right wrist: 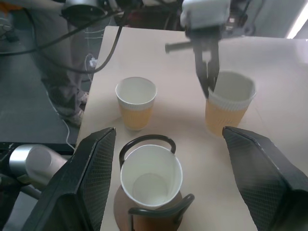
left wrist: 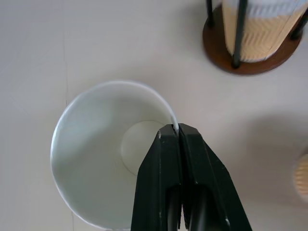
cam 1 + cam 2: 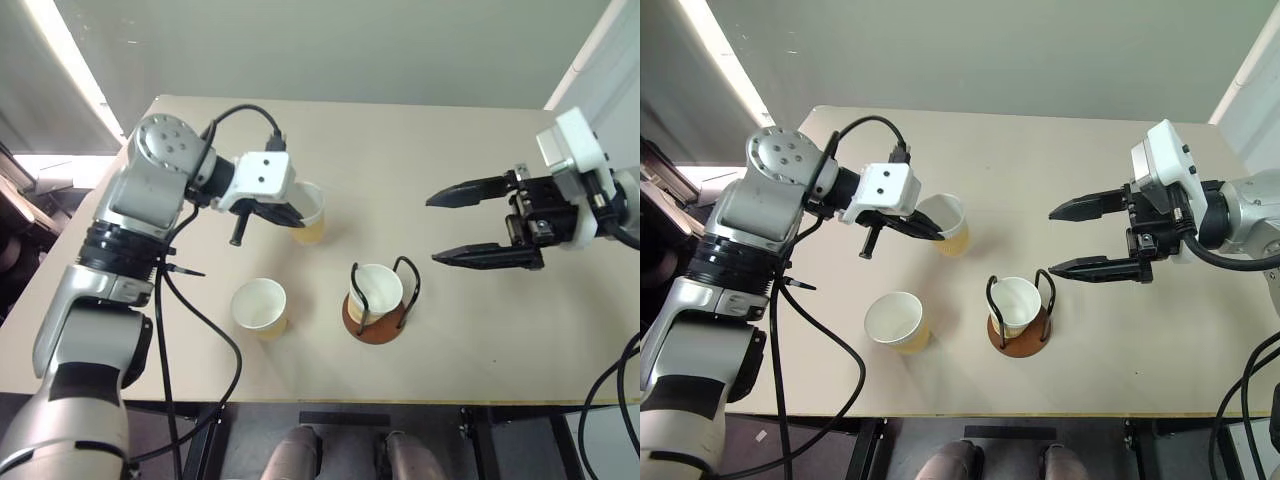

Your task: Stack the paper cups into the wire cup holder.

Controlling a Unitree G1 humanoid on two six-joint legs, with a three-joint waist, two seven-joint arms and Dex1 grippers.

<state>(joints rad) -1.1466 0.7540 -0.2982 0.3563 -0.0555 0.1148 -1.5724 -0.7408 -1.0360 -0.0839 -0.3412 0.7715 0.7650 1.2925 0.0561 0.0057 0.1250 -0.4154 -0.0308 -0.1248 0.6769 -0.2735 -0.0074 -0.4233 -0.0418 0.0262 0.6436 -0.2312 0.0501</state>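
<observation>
Left wrist view: the left end effector (image 2: 179,132) pinches the far cup's (image 2: 96,159) rim. The right end effector (image 3: 437,228) hangs wide, right of the wire cup holder (image 3: 376,322).

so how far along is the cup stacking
Done: one paper cup sits in the wire cup holder. In hand: the left gripper is shut on the rim of a second cup, pinching its wall. Left: that cup goes into the holder, then the third cup standing on the table. The right gripper is open, holding nothing.
</observation>
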